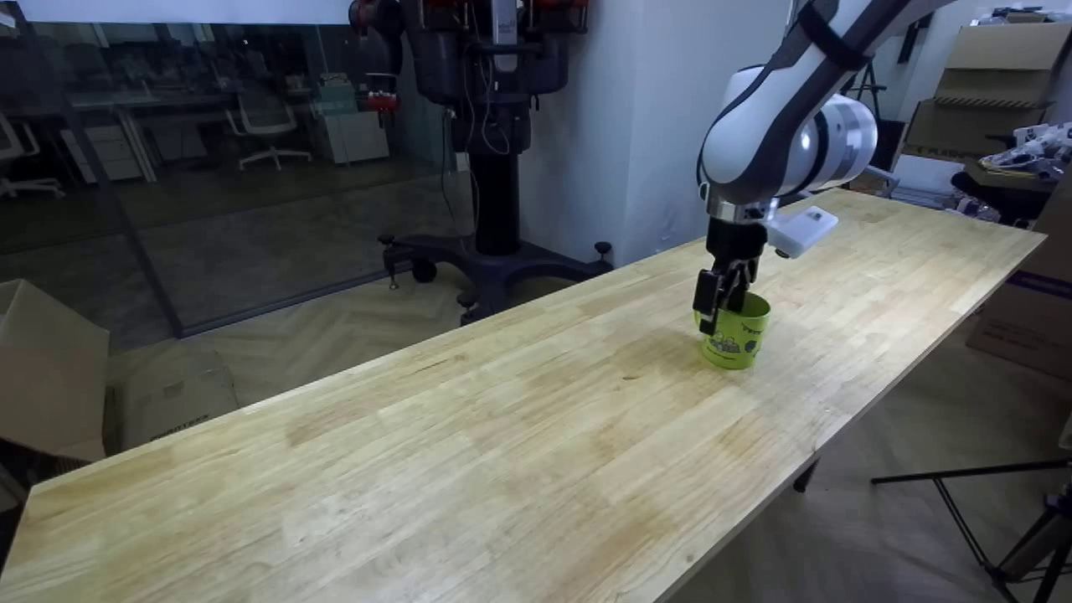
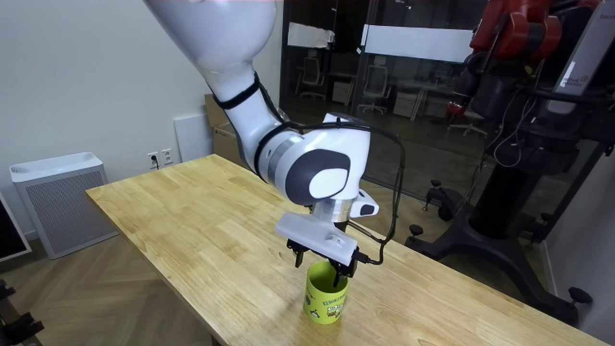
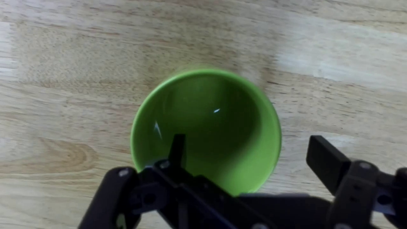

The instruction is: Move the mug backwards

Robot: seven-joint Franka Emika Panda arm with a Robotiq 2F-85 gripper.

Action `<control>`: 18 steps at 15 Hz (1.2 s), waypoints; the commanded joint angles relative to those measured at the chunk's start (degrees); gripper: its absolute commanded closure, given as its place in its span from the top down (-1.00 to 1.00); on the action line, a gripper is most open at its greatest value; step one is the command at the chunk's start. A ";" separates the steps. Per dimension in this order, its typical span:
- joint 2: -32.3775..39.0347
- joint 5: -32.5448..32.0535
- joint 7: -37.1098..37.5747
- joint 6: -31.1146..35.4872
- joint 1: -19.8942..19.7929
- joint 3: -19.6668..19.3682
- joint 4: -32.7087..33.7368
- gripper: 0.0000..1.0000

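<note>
Gripper (image 3: 247,140) points down beneath the bent arm (image 2: 307,158), its fingers (image 3: 329,163) apart, one inside the mug (image 2: 325,300).

wall (image 2: 86,72): pale, sockets (image 2: 166,156), one plugged | white unit (image 2: 69,206): grilled, near wall | floor (image 1: 352,327): herringbone | bench (image 1: 377,477): pale wood | glass (image 1: 276,201): white band (image 2: 417,43), chairs (image 1: 268,127), desk (image 1: 159,99), cabinet (image 1: 356,138) beyond | boxes (image 1: 50,368): cardboard, beside bench | light: dimmer behind glass
</note>
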 commanded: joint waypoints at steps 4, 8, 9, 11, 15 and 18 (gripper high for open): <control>3.25 -0.10 1.45 -2.64 -0.45 0.82 5.10 -0.10; 2.67 -0.51 2.75 -3.35 0.33 0.19 5.17 -0.62; 2.49 -0.64 3.33 -3.63 0.62 -0.05 5.10 -0.74; 2.34 -0.67 4.31 -5.12 1.03 -0.25 5.15 -0.96; 1.51 -1.27 6.54 -7.72 2.64 -0.66 5.40 -0.95; 0.82 -2.15 8.39 -9.70 4.88 -0.82 5.82 -0.95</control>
